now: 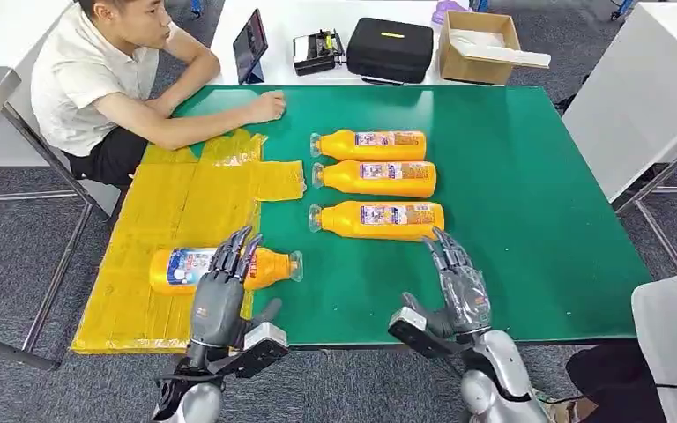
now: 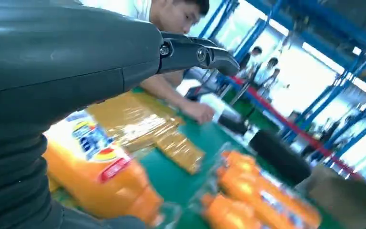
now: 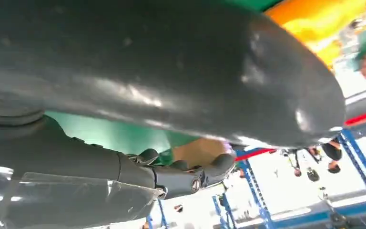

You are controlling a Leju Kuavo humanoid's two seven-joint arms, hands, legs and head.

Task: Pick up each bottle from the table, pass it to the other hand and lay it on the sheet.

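- progress, as i judge it: one bottle [image 1: 185, 268] lies on its side on the yellow sheet [image 1: 176, 211], cap end reaching just past the sheet's edge onto the green table [image 1: 529, 176]; that one looks done, or nearly so.
- three bottles wait in a row on the green, all lying flat with caps toward the sheet: the far bottle [image 1: 379, 144], the middle bottle [image 1: 386, 177] and the near bottle [image 1: 388, 219]. each calls for a pick, a pass and a lay-down.
- left hand [image 1: 220, 295] hangs over the laid bottle with fingers spread, holding nothing that i can see; whether a fingertip touches the bottle i cannot tell.
- right hand [image 1: 460, 284] is spread too, empty, near the front edge, its fingertips just short of the near bottle.
- person [image 1: 106, 79] sits at the far left corner, a forearm resting on the table beside the sheet's far end; any placement up there would crowd that arm.
- room: the sheet's middle and near stretch look free beyond the laid bottle; the green to the right of the row is open, giving the right arm space. clutter at the far side, a black case [image 1: 390, 48] and a cardboard box [image 1: 480, 44], sits well apart from the work.
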